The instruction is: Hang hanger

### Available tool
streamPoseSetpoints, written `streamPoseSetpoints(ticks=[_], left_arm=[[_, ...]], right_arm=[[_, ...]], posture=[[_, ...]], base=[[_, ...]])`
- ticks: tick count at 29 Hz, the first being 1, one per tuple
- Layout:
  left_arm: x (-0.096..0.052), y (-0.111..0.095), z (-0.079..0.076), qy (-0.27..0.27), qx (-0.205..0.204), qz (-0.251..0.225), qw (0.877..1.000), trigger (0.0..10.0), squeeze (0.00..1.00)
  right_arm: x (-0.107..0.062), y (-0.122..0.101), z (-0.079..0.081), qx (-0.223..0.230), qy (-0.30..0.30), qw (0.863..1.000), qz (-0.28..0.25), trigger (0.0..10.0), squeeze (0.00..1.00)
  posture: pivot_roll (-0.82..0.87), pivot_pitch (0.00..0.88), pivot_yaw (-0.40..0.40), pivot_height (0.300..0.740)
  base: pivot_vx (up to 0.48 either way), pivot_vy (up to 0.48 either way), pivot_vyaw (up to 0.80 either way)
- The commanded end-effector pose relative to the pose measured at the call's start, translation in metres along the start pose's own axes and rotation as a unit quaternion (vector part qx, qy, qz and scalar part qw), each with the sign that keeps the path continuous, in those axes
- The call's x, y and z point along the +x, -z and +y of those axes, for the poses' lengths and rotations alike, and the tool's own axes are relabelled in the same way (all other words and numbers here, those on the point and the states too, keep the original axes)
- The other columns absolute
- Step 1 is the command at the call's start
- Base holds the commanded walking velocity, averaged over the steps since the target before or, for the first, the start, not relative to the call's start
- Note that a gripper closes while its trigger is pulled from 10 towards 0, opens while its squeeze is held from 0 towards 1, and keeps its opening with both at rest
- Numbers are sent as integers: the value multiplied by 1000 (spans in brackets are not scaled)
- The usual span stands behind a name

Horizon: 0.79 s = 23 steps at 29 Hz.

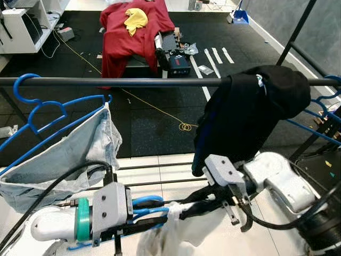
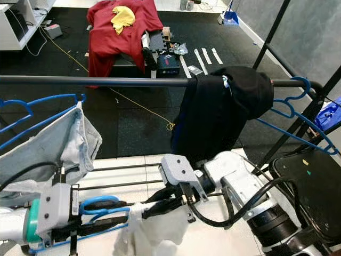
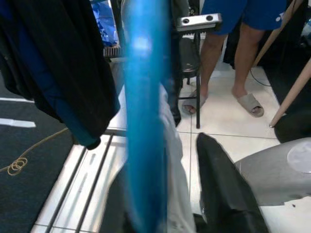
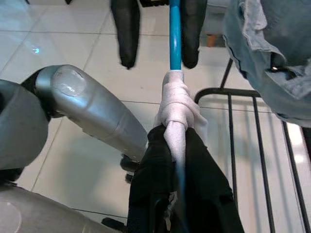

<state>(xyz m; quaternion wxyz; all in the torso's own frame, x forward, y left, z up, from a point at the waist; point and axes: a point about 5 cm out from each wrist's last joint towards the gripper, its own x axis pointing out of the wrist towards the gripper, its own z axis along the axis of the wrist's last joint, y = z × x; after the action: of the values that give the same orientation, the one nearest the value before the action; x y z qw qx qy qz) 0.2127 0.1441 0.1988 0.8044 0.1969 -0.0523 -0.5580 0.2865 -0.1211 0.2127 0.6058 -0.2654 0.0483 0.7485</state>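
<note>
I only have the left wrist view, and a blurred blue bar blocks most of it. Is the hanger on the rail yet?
Observer: No. The blue hanger is below the rail, at the left gripper.
Operator: What's the right gripper doing?
Observer: The right gripper is clamped on the white garment wrapped around that hanger.
Operator: Any free rail?
Observer: Yes, a bare stretch between the grey garment and the black garment.

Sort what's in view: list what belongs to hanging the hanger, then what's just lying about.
Job:
blue hanger with white garment
left gripper
right gripper
black rail

Lying about:
grey garment on its hanger
black garment over the rail
red cloth
yellow cloth
</note>
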Motion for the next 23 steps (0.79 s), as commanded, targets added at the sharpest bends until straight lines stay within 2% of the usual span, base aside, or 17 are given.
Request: streamPoseSetpoints(ticks=[1, 3, 4, 5, 6, 8, 10, 11, 13, 14, 16, 17, 18, 19, 20, 22, 23], left_arm=[[-1, -2, -1, -1, -16, -8, 1000, 10000, 1000], [-2, -4, 4, -21, -30, -15, 999, 10000, 1000], [-3, -6, 8, -42, -46, -21, 998, 10000, 592], [-3, -6, 8, -42, -46, -21, 998, 10000, 592], [-4, -6, 13, -71, -64, -29, 995, 10000, 0], [-9, -2, 25, -161, -109, -42, 980, 10000, 0], [-9, -2, 25, -161, -109, -42, 980, 10000, 0], [-11, 3, 30, -207, -123, -41, 970, 10000, 0], [-13, 17, 39, -308, -158, -31, 938, 10000, 0], [-13, 22, 41, -341, -168, -27, 925, 10000, 0], [-13, 22, 41, -341, -168, -27, 925, 10000, 0], [-13, 28, 43, -374, -184, -22, 909, 10000, 0], [-13, 28, 43, -374, -184, -22, 909, 10000, 0], [-14, 36, 44, -414, -203, -11, 887, 10000, 0], [-14, 36, 44, -414, -203, -11, 887, 10000, 0], [-14, 48, 44, -461, -235, 12, 856, 10000, 0], [-14, 53, 44, -469, -245, 31, 848, 10000, 0]], right_arm=[[-5, 0, 2, -8, 18, 1000, 1, 10000, 0], [-10, 0, 1, -11, 42, 999, 3, 10000, 0], [-15, 0, 0, -16, 66, 998, 6, 10000, 0], [-15, 0, 0, -16, 66, 998, 6, 10000, 0], [-20, 0, -2, -18, 92, 996, 8, 10000, 0], [-31, 1, -3, -26, 150, 988, 12, 10000, 0], [-31, 1, -3, -26, 150, 988, 12, 10000, 0], [-36, 1, -2, -29, 174, 984, 14, 10000, 0], [-42, -2, 0, -38, 228, 973, 2, 10000, 0], [-43, -4, 0, -42, 245, 968, -5, 10000, 0], [-43, -4, 0, -42, 245, 968, -5, 10000, 0], [-44, -8, -1, -49, 270, 962, -16, 10000, 0], [-44, -8, -1, -49, 270, 962, -16, 10000, 0], [-45, -12, -2, -60, 308, 949, -32, 10000, 0], [-45, -12, -2, -60, 308, 949, -32, 10000, 0], [-46, -18, -5, -63, 372, 924, -65, 10000, 0], [-48, -20, -6, -72, 402, 910, -73, 10000, 0]], posture=[[-119, 190, 27, 740], [-126, 192, 30, 740], [-128, 193, 32, 740], [-128, 193, 32, 740], [-131, 194, 36, 740], [-133, 196, 37, 740], [-133, 196, 37, 740], [-134, 196, 37, 740], [-138, 196, 36, 740], [-138, 196, 36, 740], [-138, 196, 36, 740], [-143, 194, 37, 740], [-143, 194, 37, 740], [-148, 192, 40, 740], [-148, 192, 40, 740], [-151, 191, 44, 740], [-153, 190, 46, 740]], base=[[0, 0, 0], [0, 0, 0], [0, 0, 0], [0, 0, 0], [0, 0, 0], [0, 0, 0], [0, 0, 0], [0, 0, 0], [0, 0, 0], [0, 0, 0], [0, 0, 0], [0, 0, 0], [0, 0, 0], [0, 0, 0], [0, 0, 0], [0, 0, 0], [0, 0, 0]])
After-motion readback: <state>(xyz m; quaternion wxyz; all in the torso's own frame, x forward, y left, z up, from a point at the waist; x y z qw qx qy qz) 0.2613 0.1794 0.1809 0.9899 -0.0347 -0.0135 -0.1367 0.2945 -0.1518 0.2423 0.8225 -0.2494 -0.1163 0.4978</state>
